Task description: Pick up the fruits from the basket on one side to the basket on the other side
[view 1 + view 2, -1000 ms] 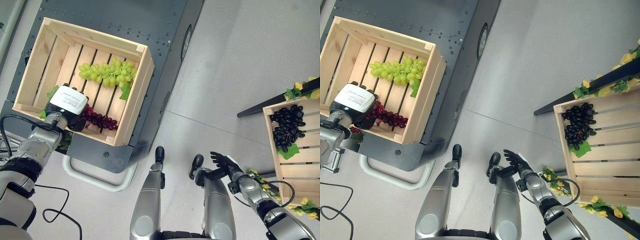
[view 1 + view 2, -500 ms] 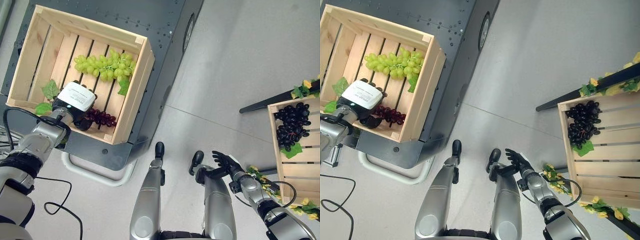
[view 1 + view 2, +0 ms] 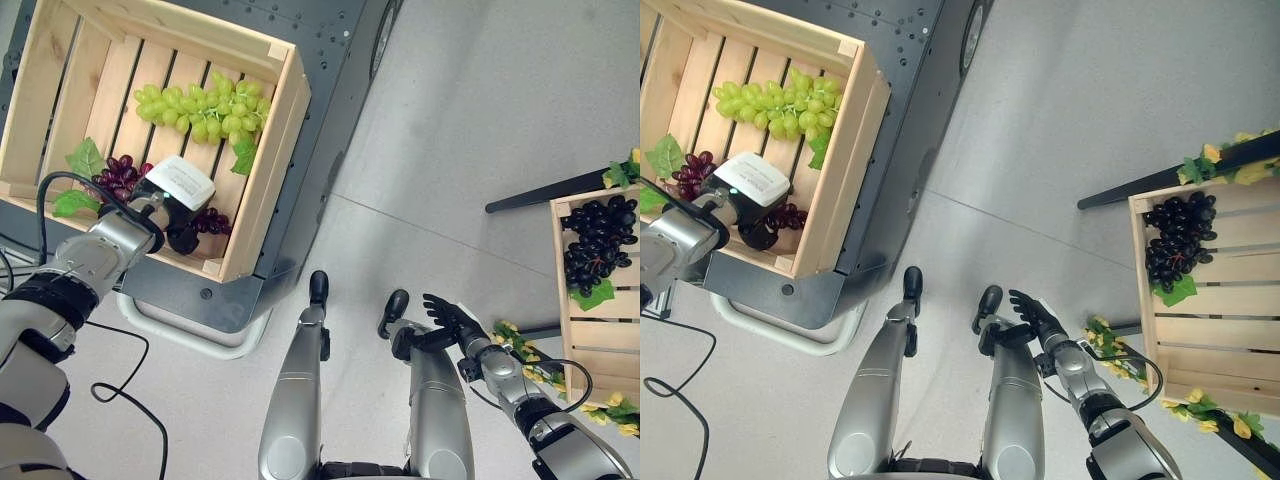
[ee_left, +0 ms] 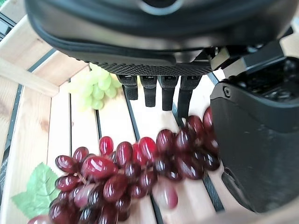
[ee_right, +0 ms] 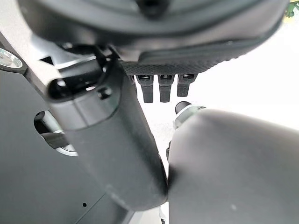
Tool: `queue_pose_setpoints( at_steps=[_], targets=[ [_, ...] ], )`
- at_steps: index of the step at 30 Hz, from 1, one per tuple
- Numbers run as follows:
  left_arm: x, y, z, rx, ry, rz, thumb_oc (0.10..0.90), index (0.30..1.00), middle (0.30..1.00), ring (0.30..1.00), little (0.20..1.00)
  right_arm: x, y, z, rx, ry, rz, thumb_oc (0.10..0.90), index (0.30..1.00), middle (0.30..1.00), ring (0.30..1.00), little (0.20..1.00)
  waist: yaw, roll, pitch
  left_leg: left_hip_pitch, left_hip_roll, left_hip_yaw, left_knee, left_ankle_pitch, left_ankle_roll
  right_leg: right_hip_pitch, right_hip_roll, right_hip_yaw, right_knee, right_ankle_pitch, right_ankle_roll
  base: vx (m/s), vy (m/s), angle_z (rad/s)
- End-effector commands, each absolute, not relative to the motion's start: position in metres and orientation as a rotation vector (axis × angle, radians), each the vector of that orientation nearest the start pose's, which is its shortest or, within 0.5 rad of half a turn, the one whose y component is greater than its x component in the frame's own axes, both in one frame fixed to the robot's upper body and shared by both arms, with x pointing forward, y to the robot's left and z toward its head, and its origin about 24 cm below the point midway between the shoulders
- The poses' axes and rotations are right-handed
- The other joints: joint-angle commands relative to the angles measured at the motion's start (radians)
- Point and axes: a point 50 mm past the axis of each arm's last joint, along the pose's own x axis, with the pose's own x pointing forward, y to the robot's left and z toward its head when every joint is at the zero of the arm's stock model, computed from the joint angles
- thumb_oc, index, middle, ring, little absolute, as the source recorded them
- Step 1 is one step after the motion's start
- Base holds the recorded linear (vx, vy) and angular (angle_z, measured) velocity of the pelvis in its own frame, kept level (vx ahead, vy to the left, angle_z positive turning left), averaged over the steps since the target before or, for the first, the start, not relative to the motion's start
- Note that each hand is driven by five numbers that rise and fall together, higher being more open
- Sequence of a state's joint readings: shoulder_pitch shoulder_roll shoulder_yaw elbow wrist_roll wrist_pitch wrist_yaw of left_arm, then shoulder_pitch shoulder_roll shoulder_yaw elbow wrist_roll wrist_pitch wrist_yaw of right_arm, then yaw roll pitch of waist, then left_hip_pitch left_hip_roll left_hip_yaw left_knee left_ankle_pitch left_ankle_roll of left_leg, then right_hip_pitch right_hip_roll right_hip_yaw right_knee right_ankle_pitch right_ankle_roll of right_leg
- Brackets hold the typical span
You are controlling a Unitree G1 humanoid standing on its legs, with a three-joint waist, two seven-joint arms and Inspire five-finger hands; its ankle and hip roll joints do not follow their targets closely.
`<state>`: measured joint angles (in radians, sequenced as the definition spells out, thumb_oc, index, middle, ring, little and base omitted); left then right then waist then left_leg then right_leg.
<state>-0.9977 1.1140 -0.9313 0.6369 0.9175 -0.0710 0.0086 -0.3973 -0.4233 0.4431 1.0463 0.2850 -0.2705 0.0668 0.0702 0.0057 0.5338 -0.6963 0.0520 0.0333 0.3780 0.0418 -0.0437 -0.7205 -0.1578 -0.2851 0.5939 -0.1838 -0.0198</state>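
Partly under left robot hand (image 3: 178, 200): red grapes (image 4: 126, 172), blurred.

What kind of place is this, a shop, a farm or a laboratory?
Most likely a laboratory or test room set up as a fruit stand: a wooden crate of grapes sits on a dark metal cart, on a plain grey floor, with a second crate beside it.

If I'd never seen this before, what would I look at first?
Probably the robot's left hand reaching into the wooden crate on its left, right over the red grapes, fingers straight and not yet closed. Beside it in that crate lies a bright bunch of green grapes. Far off on the right, another crate holds black grapes, while the right hand hangs open low down.
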Motion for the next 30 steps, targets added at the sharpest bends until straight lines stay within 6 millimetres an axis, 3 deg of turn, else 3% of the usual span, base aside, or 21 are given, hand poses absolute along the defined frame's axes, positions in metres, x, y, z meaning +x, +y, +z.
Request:
queue_pose_setpoints(
  at_steps=[1,4,6,7,8,20,26,30],
  targets=[
    [0.351,0.323,0.244,2.373,0.183,0.057,0.8,0.9,0.9,0.9,0.9,0.27,-0.252,-0.042,-0.38,0.415,0.111,0.8,0.9,0.9,0.9,0.9,-0.027,0.039,-0.014,-0.013,-0.026,0.067,0.069,-0.072,0.051,0.044,0.005,0.004,-0.058,0.068,0.017,0.0,0.0,0.0],
    [0.351,0.326,0.247,2.375,0.28,0.072,0.8,0.9,0.9,0.9,0.9,0.272,-0.253,-0.039,-0.377,0.4,0.102,0.8,0.9,0.9,0.9,0.9,-0.029,0.04,-0.014,-0.04,-0.024,0.069,0.087,-0.079,0.053,0.019,0.0,0.004,-0.04,0.063,0.015,0.0,0.0,0.0],
    [0.352,0.327,0.246,2.379,0.324,0.078,0.593,0.589,0.589,0.589,0.589,0.273,-0.254,-0.037,-0.37,0.39,0.099,0.8,0.9,0.9,0.9,0.9,-0.029,0.039,-0.014,-0.053,-0.023,0.069,0.098,-0.083,0.054,0.007,-0.003,0.004,-0.027,0.06,0.015,0.0,0.0,0.0],
    [0.352,0.329,0.245,2.384,0.336,0.078,0.445,0.368,0.368,0.368,0.368,0.274,-0.253,-0.036,-0.367,0.385,0.099,0.8,0.9,0.9,0.9,0.9,-0.03,0.037,-0.014,-0.059,-0.023,0.07,0.103,-0.085,0.055,0.001,-0.004,0.004,-0.023,0.06,0.015,0.0,0.0,0.0],
    [0.353,0.33,0.244,2.391,0.346,0.083,0.4,0.3,0.3,0.3,0.3,0.276,-0.252,-0.035,-0.361,0.377,0.098,0.8,0.9,0.9,0.9,0.9,-0.029,0.036,-0.014,-0.068,-0.022,0.07,0.112,-0.089,0.055,-0.007,-0.005,0.003,-0.016,0.058,0.014,0.0,0.0,0.0],
    [0.353,0.329,0.243,2.435,0.197,0.176,0.4,0.3,0.3,0.3,0.3,0.283,-0.245,-0.028,-0.335,0.327,0.096,0.8,0.9,0.9,0.9,0.9,-0.032,0.028,-0.014,-0.094,-0.018,0.075,0.16,-0.112,0.055,-0.03,-0.008,0.007,0.024,0.046,0.012,0.0,0.0,0.0],
    [0.35,0.338,0.232,2.392,0.191,0.16,0.4,0.3,0.3,0.3,0.3,0.281,-0.247,-0.027,-0.34,0.326,0.095,0.8,0.9,0.9,0.9,0.9,-0.032,0.031,-0.014,-0.071,-0.02,0.076,0.168,-0.119,0.055,-0.007,-0.008,0.01,0.024,0.042,0.013,0.0,0.0,0.0],
    [0.346,0.34,0.227,2.311,0.081,0.197,0.4,0.3,0.3,0.3,0.3,0.279,-0.247,-0.028,-0.334,0.331,0.097,0.8,0.9,0.9,0.9,0.9,-0.031,0.035,-0.014,-0.024,-0.018,0.088,0.174,-0.135,0.058,0.037,-0.013,0.01,0.024,0.033,0.015,0.0,0.0,0.0]
  ],
)
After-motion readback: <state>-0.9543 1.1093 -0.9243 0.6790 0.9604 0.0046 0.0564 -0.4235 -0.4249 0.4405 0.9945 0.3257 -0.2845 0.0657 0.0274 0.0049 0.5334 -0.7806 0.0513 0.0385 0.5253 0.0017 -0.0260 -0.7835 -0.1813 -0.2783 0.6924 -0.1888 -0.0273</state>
